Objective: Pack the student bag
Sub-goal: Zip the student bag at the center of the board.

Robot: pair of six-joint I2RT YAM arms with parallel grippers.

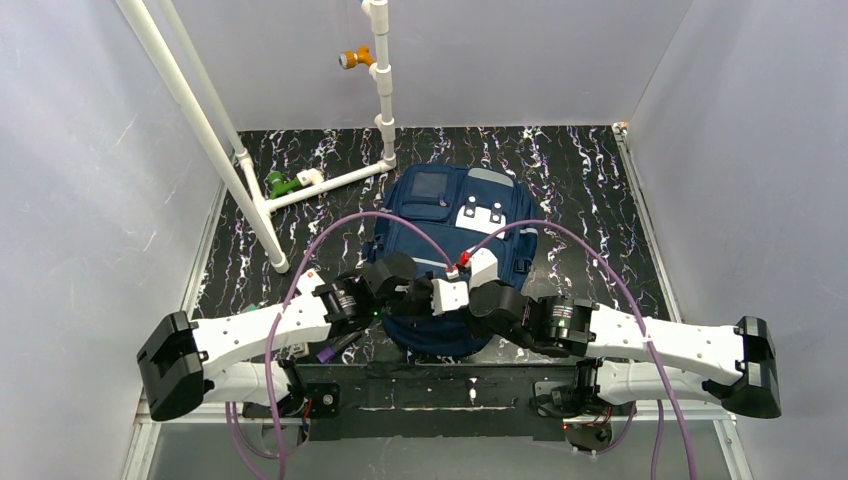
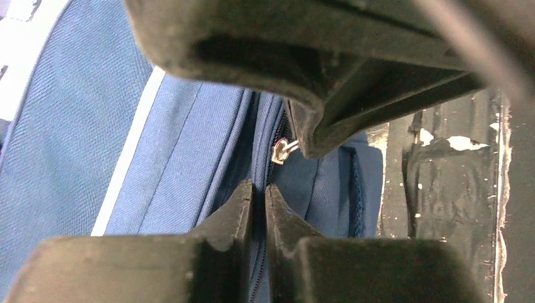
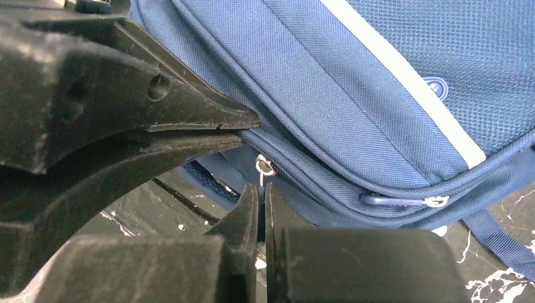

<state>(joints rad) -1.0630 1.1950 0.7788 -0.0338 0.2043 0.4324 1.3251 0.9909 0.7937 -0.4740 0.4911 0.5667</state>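
Observation:
The student bag [image 1: 450, 210], navy blue with a white patch, lies flat in the middle of the black marbled table [image 1: 600, 190]. Both grippers meet at its near end. My right gripper [image 3: 261, 186] is shut on the dark blue pull tab that hangs from a silver zip slider [image 3: 264, 166]. My left gripper [image 2: 259, 185] is shut on a fold of the bag's fabric [image 2: 76, 126] along the zip line, just short of that slider [image 2: 282, 150]. The left gripper's fingers [image 3: 189, 120] show beside the right one, pinching the seam.
A white pipe frame [image 1: 300, 190] with a green fitting [image 1: 280, 184] and an orange fitting [image 1: 352, 58] stands at the back left. Grey walls close in three sides. A second zip pull [image 3: 397, 201] lies on a lower pocket. The table's near edge [image 2: 498, 189] is close by.

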